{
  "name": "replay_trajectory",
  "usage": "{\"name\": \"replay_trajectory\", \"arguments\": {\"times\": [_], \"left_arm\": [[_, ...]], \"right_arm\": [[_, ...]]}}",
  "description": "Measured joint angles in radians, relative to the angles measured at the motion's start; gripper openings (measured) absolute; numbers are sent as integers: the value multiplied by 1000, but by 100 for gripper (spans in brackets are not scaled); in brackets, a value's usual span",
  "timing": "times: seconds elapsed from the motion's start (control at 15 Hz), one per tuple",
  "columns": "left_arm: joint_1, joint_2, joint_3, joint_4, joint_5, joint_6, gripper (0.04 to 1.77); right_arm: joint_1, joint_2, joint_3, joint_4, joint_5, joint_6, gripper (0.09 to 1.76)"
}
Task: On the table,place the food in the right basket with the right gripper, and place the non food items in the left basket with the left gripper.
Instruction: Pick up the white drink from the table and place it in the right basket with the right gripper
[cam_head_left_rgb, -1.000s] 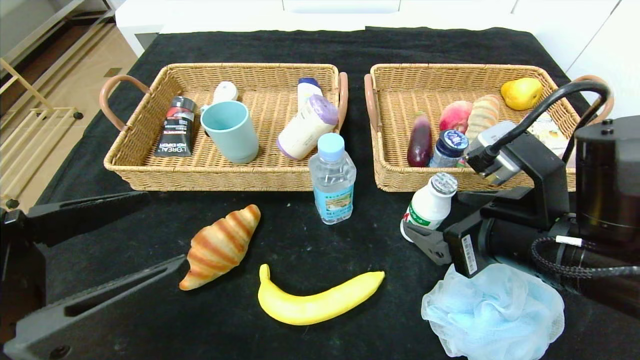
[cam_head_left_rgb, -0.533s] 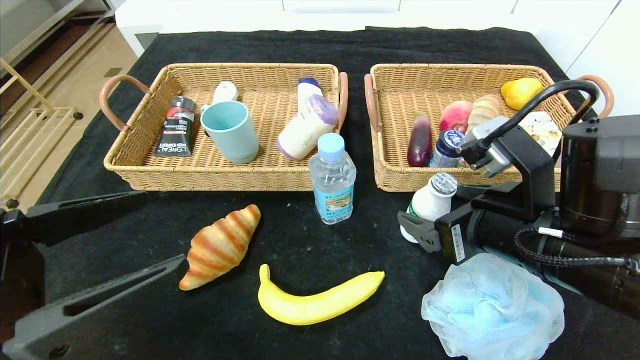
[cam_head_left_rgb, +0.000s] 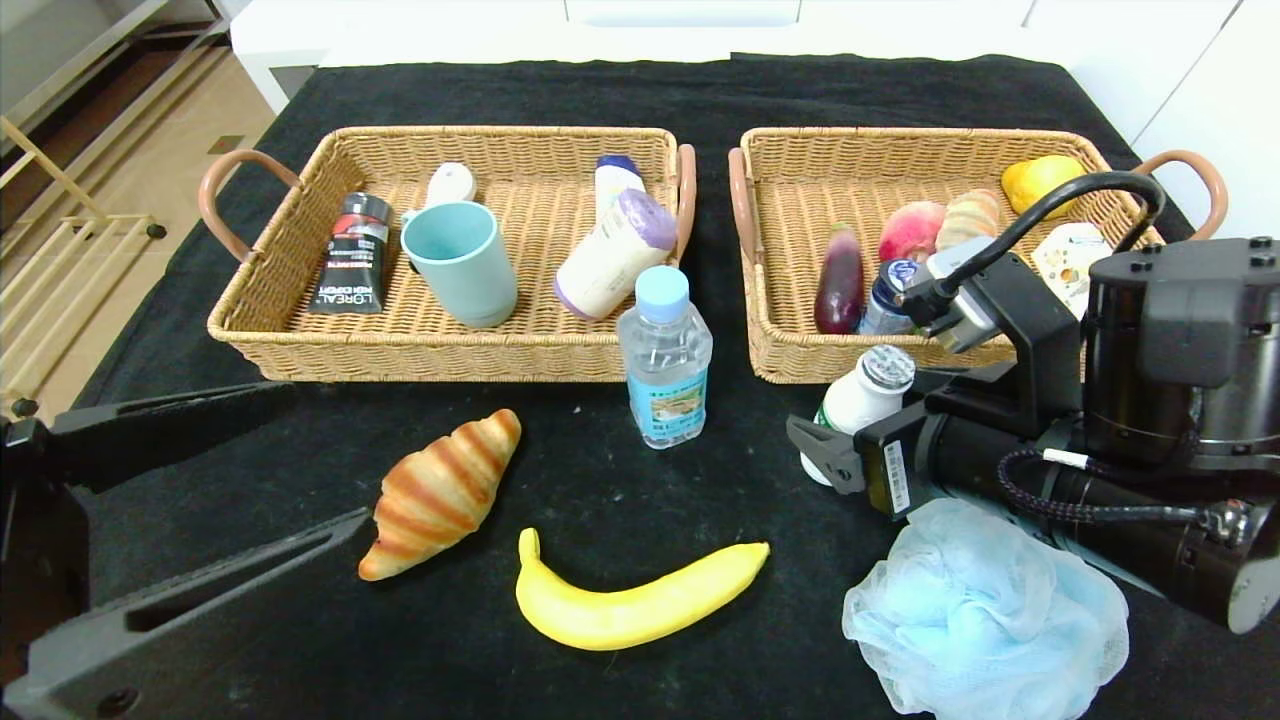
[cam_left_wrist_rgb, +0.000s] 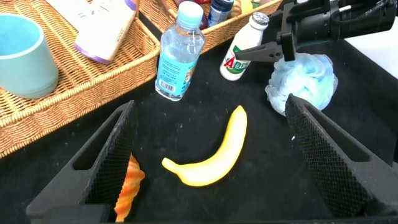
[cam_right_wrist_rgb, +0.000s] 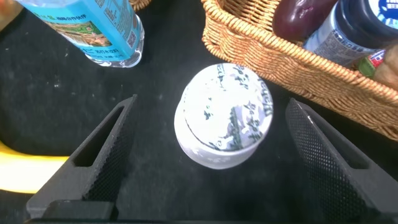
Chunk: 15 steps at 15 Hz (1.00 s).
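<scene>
I see a black-covered table (cam_head_left_rgb: 620, 90) carrying two wicker baskets (cam_head_left_rgb: 450, 350) side by side. Nearer me on the cloth lie a croissant (cam_head_left_rgb: 440, 490), banana (cam_head_left_rgb: 630, 600), blue mesh sponge (cam_head_left_rgb: 985, 610), and upright water bottle (cam_head_left_rgb: 665, 360) and milk bottle (cam_head_left_rgb: 855, 405).

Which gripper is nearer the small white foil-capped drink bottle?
Right. The right gripper, open, has a finger on each side of the small white foil-capped drink bottle; the left gripper hovers open over the yellow banana.

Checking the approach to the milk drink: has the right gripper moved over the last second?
Yes. The right gripper, open, has slid toward the robot's left, closing around the still white drink bottle before the right basket.
</scene>
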Motion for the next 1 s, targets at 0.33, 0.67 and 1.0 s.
{"name": "replay_trajectory", "arguments": {"times": [0.33, 0.67, 1.0], "left_arm": [[1, -4, 0, 0, 1, 0, 172], [1, -5, 0, -2, 2, 0, 172], [1, -5, 2, -7, 2, 1, 172]], "right_arm": [[-4, 11, -2, -13, -7, 3, 168], [-8, 13, 1, -11, -6, 5, 95], [-8, 20, 2, -15, -6, 5, 88]]}}
